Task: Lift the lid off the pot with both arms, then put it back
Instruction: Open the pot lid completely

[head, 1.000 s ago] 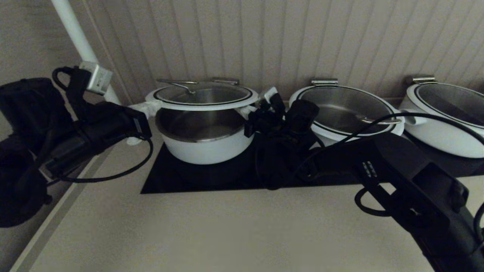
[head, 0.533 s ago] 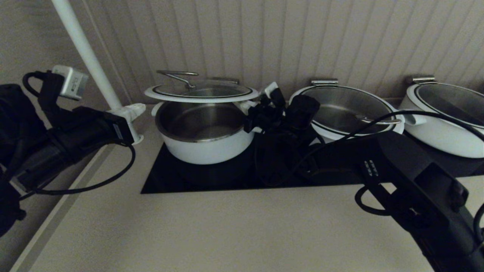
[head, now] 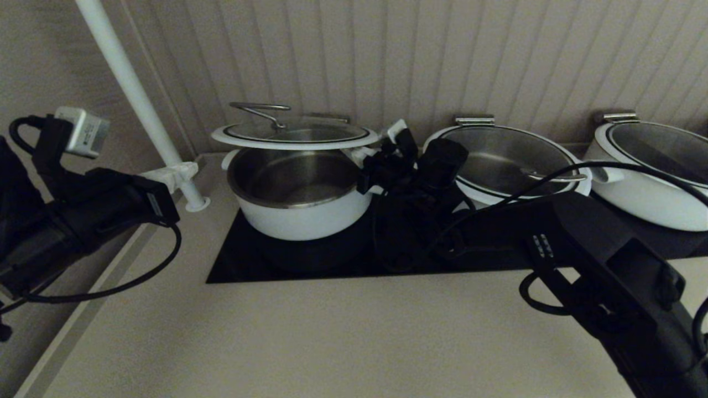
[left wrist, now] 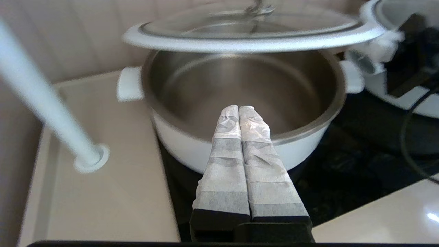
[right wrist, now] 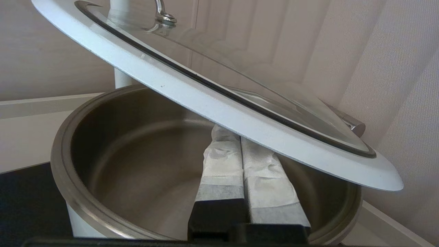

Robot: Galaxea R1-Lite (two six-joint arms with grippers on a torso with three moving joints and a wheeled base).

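Above the right claw [right wrist: 240, 137], fingers pressed together under its rim: lid [head: 295, 135], raised off pot [head: 301, 196]; replacing pending. Left claw [left wrist: 239, 109] closed, empty, clear.

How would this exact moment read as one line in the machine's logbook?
lid: raised above pot | right pincer: shut, propping lid's rim from below | left pincer: shut, clear of pot, left side

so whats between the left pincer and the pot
Only open air; head view shows the shut left pincer apart from the pot.
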